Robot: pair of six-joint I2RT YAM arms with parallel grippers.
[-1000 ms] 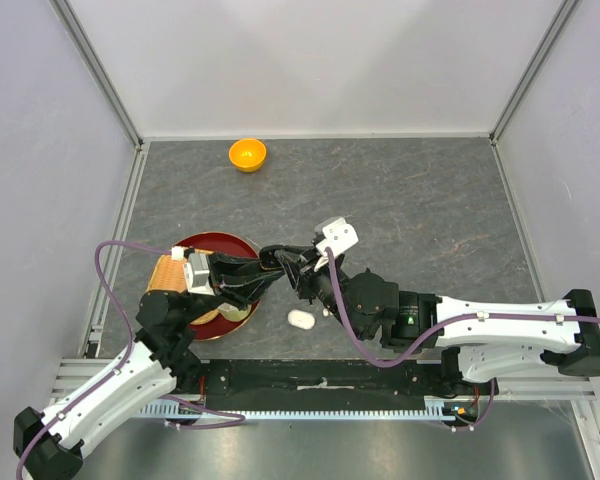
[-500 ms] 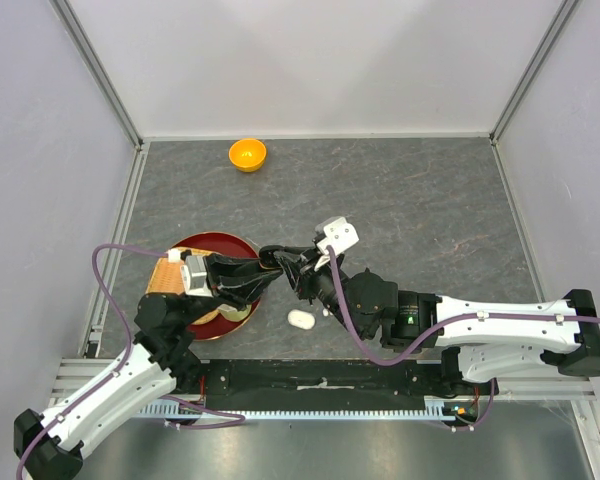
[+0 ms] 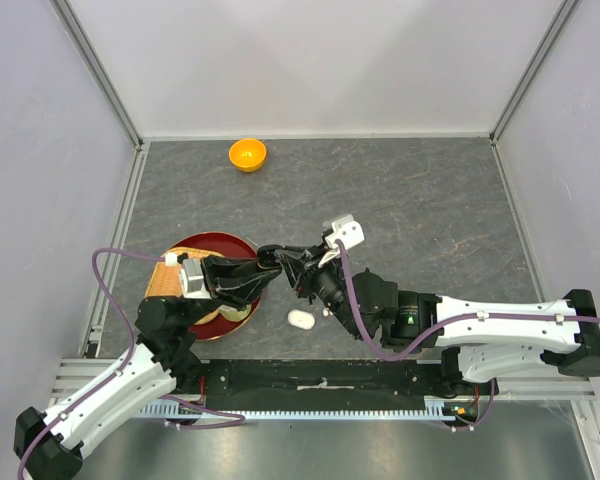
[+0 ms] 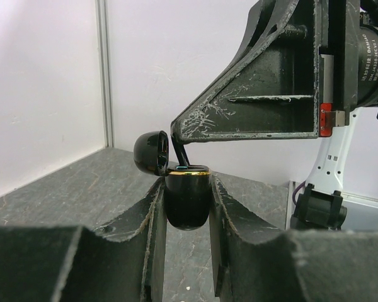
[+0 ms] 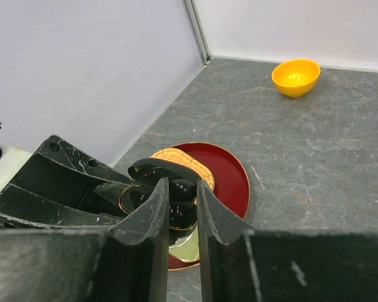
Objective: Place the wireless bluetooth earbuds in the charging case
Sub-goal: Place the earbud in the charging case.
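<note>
Passage by the red plate (image 3: pixel 202 241) is barred by the left pincer (image 3: pixel 269 258) and right pincer (image 3: pixel 286 259); the table (image 3: pixel 430 200) rightward is left open.

Glossy black charging case (image 4: pixel 188 201) (mirror-smooth)

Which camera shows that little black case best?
The left wrist view: the black case sits clamped in the left gripper, lid open. The right wrist view half hides it behind fingers; overhead it's a dark speck.

Overhead looks down; close wrist views share the charging case (image 4: pixel 188 200).
</note>
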